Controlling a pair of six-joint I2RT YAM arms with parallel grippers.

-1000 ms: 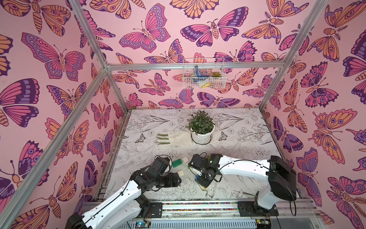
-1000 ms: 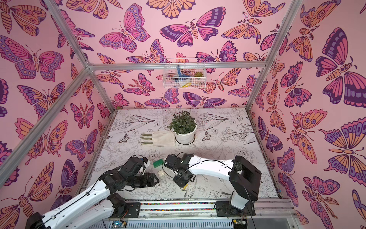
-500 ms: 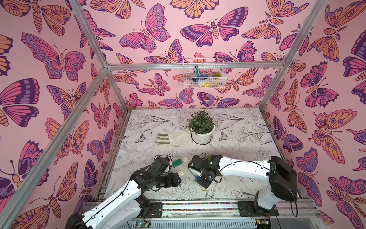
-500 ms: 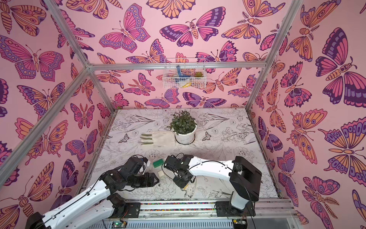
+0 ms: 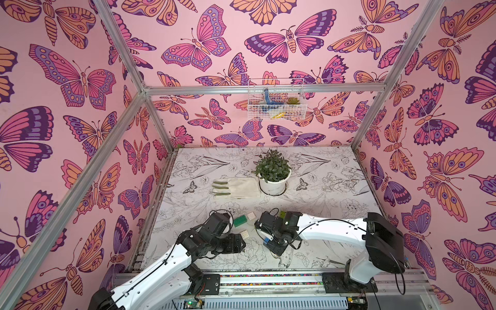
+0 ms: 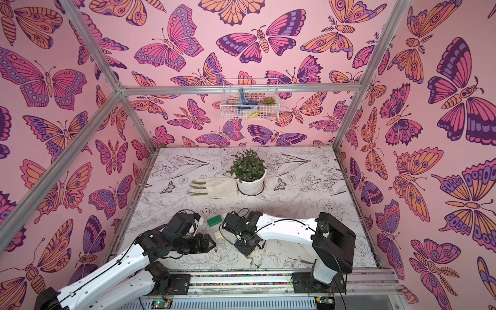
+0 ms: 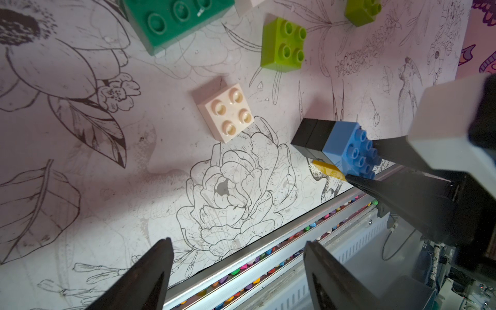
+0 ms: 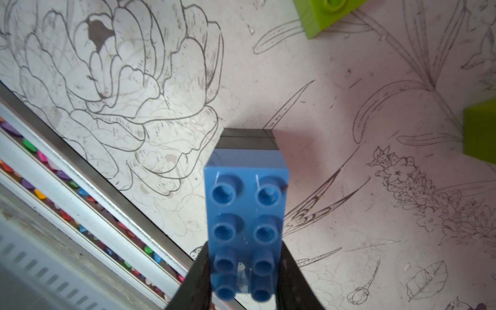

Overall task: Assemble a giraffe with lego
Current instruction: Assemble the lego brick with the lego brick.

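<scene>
Against the view from a second ago I find almost nothing different: both arms sit where they were, and the loose bricks have not moved.

The biggest surface is the matte table sheet (image 5: pixel 335 193), pale and printed with black line-drawn flowers. On it stands my landmark, the round glossy white plant pot (image 5: pixel 273 185) with its leafy green bush. A flat cream fabric glove (image 5: pixel 244 188) with olive fingertips lies just beside the pot, on the left arm's side. Every brick lies well away from the pot, toward the arms' rail.

The long dark green plastic brick (image 7: pixel 171 24), smooth with round studs, is the largest loose piece. Then come a square lime brick (image 7: pixel 284 44), a second lime brick (image 7: pixel 362 10) and a square off-white brick (image 7: pixel 225 112), the first and last showing four studs each.

The giraffe (image 7: pixel 341 139) is so far a short stack, also on the rail side of the pot: a long blue eight-stud brick (image 8: pixel 247 209) on black and yellow legs. The right gripper (image 8: pixel 244 271) is clenched on the giraffe at one end of the blue brick, a black finger flat against each long side. I cannot tell whether the legs touch the sheet.

The left gripper (image 7: pixel 236 245) stands released, its pointed black fingers wide apart above a printed flower, grasping nothing
</scene>
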